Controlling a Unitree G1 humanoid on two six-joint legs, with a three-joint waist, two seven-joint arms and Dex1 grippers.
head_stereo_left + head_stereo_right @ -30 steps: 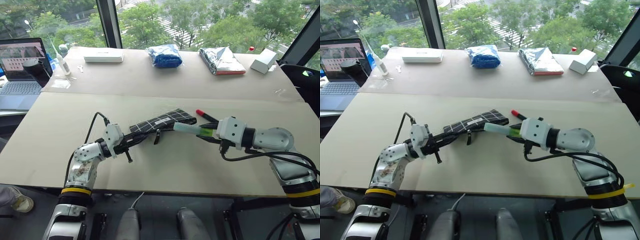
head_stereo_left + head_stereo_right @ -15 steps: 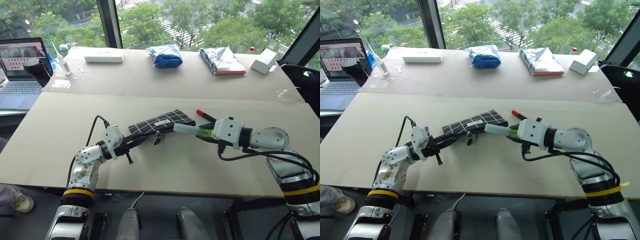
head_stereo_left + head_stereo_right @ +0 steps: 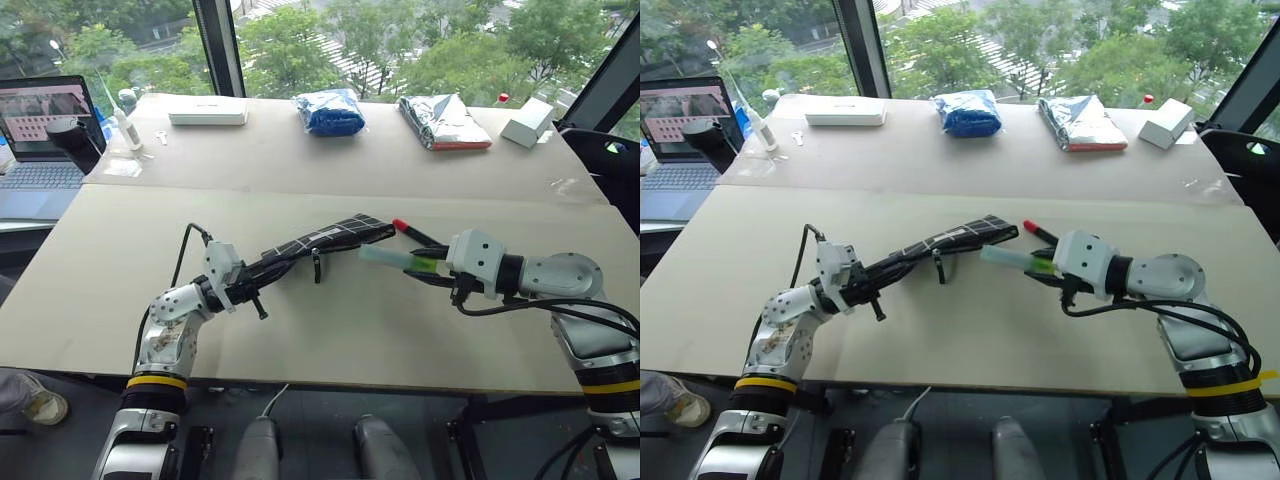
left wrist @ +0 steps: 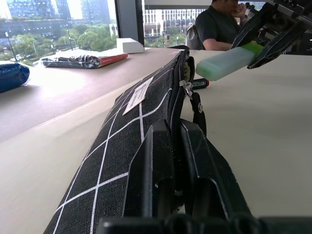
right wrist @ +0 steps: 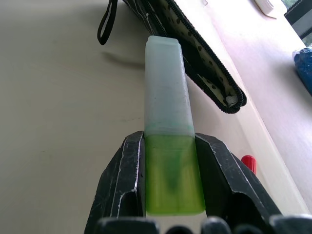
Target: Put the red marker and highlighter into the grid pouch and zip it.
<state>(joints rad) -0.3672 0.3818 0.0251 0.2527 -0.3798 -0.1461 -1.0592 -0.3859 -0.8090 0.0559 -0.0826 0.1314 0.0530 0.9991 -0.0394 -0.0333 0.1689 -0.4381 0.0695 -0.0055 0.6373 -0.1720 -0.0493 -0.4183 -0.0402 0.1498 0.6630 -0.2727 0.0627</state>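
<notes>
Left claw (image 4: 175,161) clamped tight on the near edge of the grid pouch (image 3: 320,242), lifting that end off the desk (image 3: 330,330) so the pouch stands edge-up with its zipper open and the pull cord (image 3: 315,268) dangling. Right claw (image 5: 168,185) gripping the green body of the highlighter (image 3: 395,260), pale translucent end pointed toward the pouch's open far corner, tip just beside the mouth but not yet inside. Red marker (image 3: 412,232) lying on the desk behind the highlighter, near the pouch's far end — untouched, nothing in the pouch yet as far as can be seen.

Risks from here, as a judgement: highlighter tip striking the zipper teeth or the outer fabric instead of entering, since the mouth looks narrow and held by one edge only. Pushing against the fabric likely to swing or fold the pouch in the left claw's grip. Letting go too early — highlighter dropping to the desk and rolling. Dangling cord possibly snagging on entry. Marker close enough to be nudged away by the right arm.
</notes>
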